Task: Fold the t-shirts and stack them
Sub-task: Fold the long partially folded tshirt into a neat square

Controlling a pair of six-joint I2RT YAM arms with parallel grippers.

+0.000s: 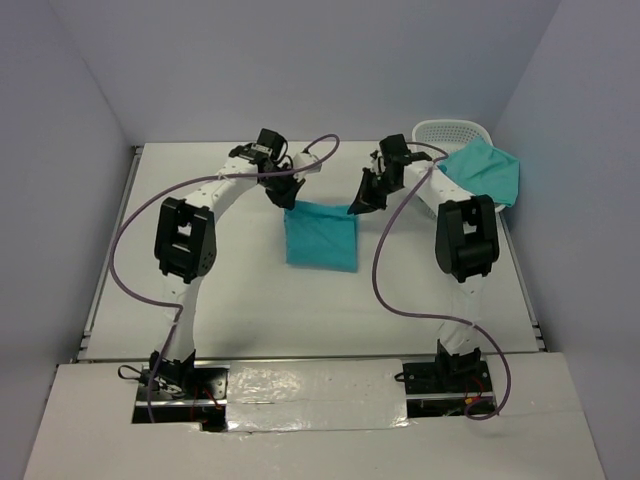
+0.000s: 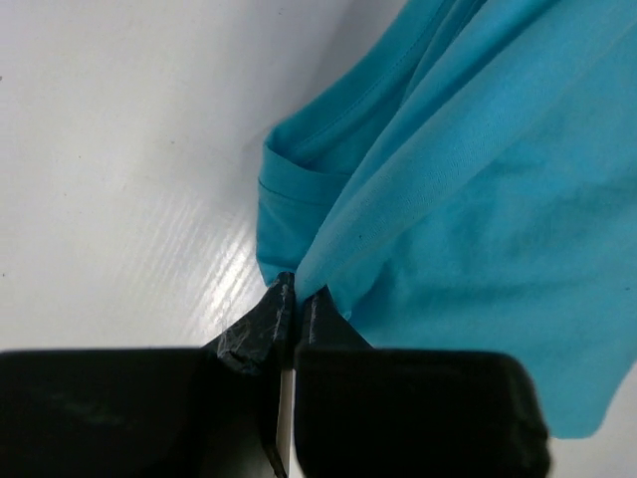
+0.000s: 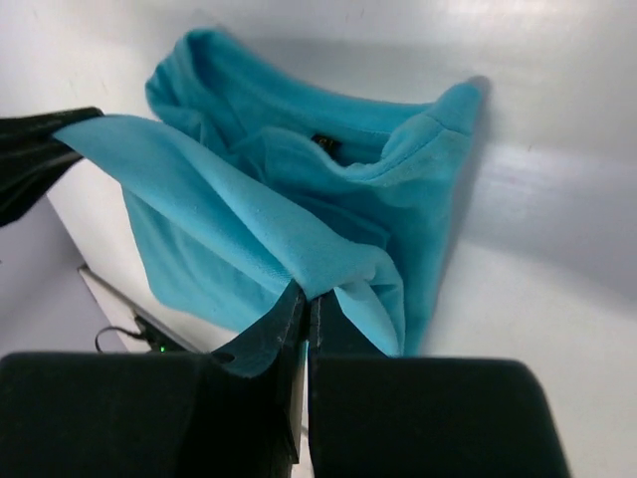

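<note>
A turquoise t-shirt (image 1: 322,238) lies partly folded at the middle of the table, its far edge lifted between both arms. My left gripper (image 1: 289,201) is shut on the shirt's far left corner; in the left wrist view the t-shirt (image 2: 468,189) hangs from my left gripper (image 2: 296,289). On the far right corner my right gripper (image 1: 357,205) is shut too. The right wrist view shows that t-shirt (image 3: 289,199) bunched under my right gripper (image 3: 309,297), with the collar and its label showing. A greener t-shirt (image 1: 484,170) drapes over the basket's front.
A white lattice basket (image 1: 448,131) stands at the back right corner, against the wall. Purple cables loop from both arms over the table (image 1: 250,300). Grey walls close in the left, right and far sides.
</note>
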